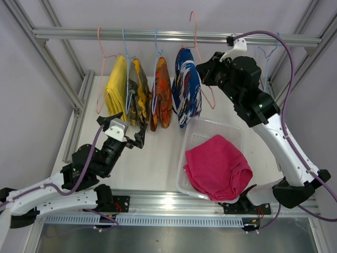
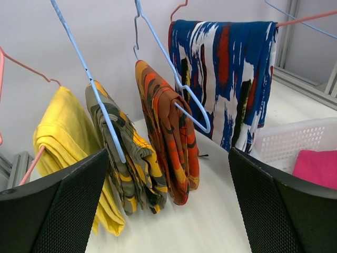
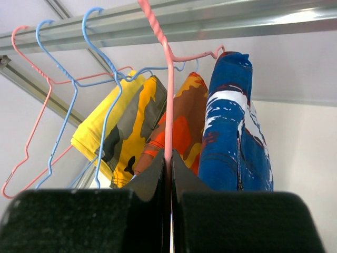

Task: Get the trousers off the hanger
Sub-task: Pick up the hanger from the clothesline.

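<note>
near the counter's front right corner, the plain pink trousers (image 1: 218,166) lie heaped in a white basket (image 1: 210,125), off any hanger. toward the front left corner, we see the left end effector (image 2: 168,211) spread wide and empty, aimed at the hanging row. four pairs hang on wire hangers above the back edge: the yellow trousers (image 1: 116,87), the olive-yellow camouflage trousers (image 1: 138,95), the orange camouflage trousers (image 1: 160,100) and, nearest the basket, the blue patterned trousers (image 1: 185,95). the right end effector (image 3: 169,176) is pressed together on the wire of the pink hanger (image 3: 167,105) carrying the blue pair, below the rail (image 1: 174,36). we judge the blue pair to be the one in hand, with one of five done. the next move, as we read it, calls for steadying that hanger while the left end effector pinches the cloth and draws it off toward the basket, without snagging the orange pair.
</note>
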`<state>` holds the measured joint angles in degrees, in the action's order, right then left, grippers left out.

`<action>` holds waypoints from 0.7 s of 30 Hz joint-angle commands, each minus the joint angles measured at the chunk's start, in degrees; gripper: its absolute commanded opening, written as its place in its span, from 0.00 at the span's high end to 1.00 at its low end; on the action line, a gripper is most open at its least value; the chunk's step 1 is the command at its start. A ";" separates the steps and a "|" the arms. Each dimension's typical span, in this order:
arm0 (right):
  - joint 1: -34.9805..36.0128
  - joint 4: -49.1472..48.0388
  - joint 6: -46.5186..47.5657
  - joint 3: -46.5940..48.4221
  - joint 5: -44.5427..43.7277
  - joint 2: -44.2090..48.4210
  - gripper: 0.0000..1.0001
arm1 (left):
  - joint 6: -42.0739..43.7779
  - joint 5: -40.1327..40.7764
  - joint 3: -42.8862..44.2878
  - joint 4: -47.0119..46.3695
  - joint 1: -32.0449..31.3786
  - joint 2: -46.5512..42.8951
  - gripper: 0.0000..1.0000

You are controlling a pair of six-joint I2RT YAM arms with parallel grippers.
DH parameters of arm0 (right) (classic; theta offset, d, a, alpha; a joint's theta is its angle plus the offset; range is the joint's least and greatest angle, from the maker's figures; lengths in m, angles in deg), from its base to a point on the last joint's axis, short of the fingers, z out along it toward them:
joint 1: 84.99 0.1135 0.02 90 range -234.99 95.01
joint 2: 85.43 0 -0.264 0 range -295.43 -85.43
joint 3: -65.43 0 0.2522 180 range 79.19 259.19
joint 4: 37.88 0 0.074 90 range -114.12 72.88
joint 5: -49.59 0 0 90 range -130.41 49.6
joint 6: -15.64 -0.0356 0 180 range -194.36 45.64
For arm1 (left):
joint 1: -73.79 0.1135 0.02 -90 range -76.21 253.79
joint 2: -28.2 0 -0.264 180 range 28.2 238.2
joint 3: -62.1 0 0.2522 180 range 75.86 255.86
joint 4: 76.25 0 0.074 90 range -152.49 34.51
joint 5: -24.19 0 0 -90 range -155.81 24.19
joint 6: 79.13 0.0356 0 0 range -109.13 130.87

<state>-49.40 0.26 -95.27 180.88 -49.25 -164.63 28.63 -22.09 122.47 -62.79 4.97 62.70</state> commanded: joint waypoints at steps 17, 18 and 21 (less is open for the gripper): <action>0.53 -21.65 1.74 -4.48 -4.08 3.45 1.00 | -0.88 -0.48 0.76 -0.23 0.44 1.09 0.01; 0.53 -22.61 2.01 -4.31 -4.51 2.91 1.00 | -0.88 -0.40 0.68 -0.32 0.52 1.09 0.00; 0.53 -25.85 2.36 -4.04 -5.57 0.89 1.00 | -0.80 -0.48 0.68 -0.32 0.44 1.45 0.01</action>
<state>-49.22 -5.20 -94.39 173.64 -52.13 -164.52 28.34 -22.09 122.47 -62.37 4.99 63.53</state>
